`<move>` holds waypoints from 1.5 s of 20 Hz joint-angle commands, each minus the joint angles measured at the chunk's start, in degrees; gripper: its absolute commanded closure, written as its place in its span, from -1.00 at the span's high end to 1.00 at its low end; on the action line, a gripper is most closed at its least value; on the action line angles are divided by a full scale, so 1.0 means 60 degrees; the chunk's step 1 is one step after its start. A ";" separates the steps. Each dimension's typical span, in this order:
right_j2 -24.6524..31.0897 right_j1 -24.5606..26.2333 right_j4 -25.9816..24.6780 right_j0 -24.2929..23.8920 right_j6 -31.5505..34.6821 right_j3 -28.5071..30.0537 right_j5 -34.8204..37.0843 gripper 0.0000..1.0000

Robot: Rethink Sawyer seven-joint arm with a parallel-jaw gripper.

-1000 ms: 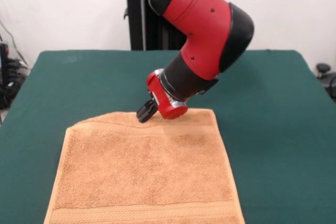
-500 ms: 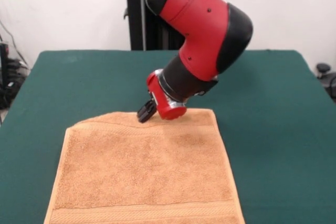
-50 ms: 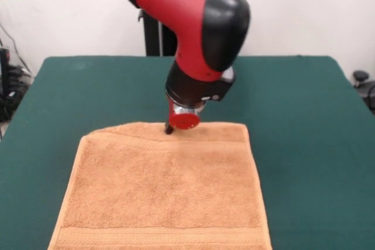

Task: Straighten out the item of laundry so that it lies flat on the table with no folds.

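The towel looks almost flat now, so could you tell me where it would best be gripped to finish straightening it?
Probably the far-left corner of the towel: that edge slants instead of squaring off. Come from above with the claw and pinch the hem, drawing outward over the table.

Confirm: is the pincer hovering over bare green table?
No, the pincer is over the orange towel's far edge.
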 commanded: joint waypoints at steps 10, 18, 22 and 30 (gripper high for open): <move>0.4050 -0.1204 0.1553 -0.0724 0.1531 0.2268 0.3023 -1.00; 0.3715 -0.1297 0.0914 -0.0522 0.1554 0.1921 0.3053 -1.00; 0.3188 -0.1226 0.0023 -0.0622 0.0735 0.1528 0.2978 -1.00; 0.2789 -0.0755 -0.4955 -0.3068 -0.4742 -0.1101 0.0377 -1.00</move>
